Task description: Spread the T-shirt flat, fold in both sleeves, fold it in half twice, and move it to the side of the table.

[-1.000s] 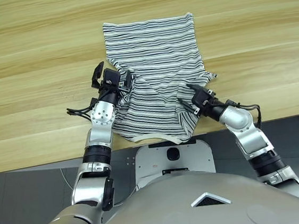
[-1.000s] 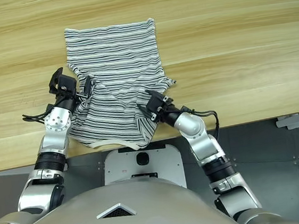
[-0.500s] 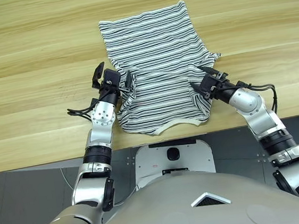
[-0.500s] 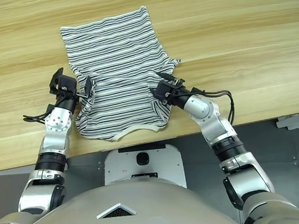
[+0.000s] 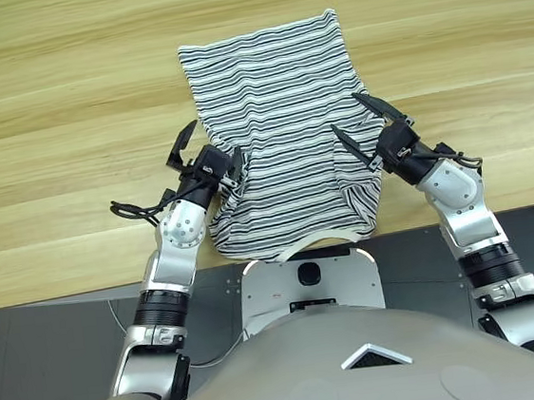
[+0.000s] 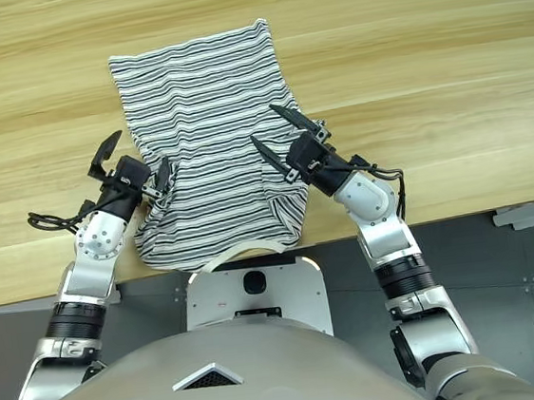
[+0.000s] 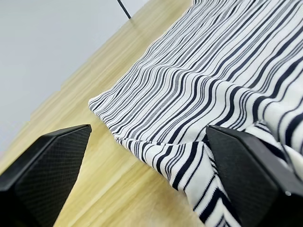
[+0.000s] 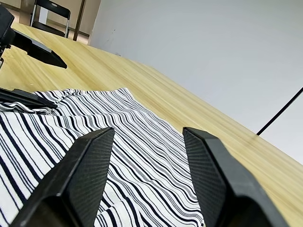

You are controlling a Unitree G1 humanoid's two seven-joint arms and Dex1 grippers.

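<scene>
In the head views the T-shirt (image 5: pixel 284 131) lies on the table (image 5: pixel 66 106) close to its near edge, both sleeves turned in and the collar hanging a little over that edge. I judge that any pull toward the near edge could drag the cloth off the table, and a finger catching a fold could open a sleeve again. The left gripper (image 5: pixel 210 153) sits at the shirt's left side and the right gripper (image 5: pixel 346 112) at its right side, the left with jaws wide apart, the right with jaws part open, both holding nothing. In the left wrist view the folded corner of the shirt lies between the spread fingers (image 7: pixel 45 165); one finger is over the stripes, but whether it presses I cannot tell. In the right wrist view the open fingers (image 8: pixel 85 175) hover above the cloth.
</scene>
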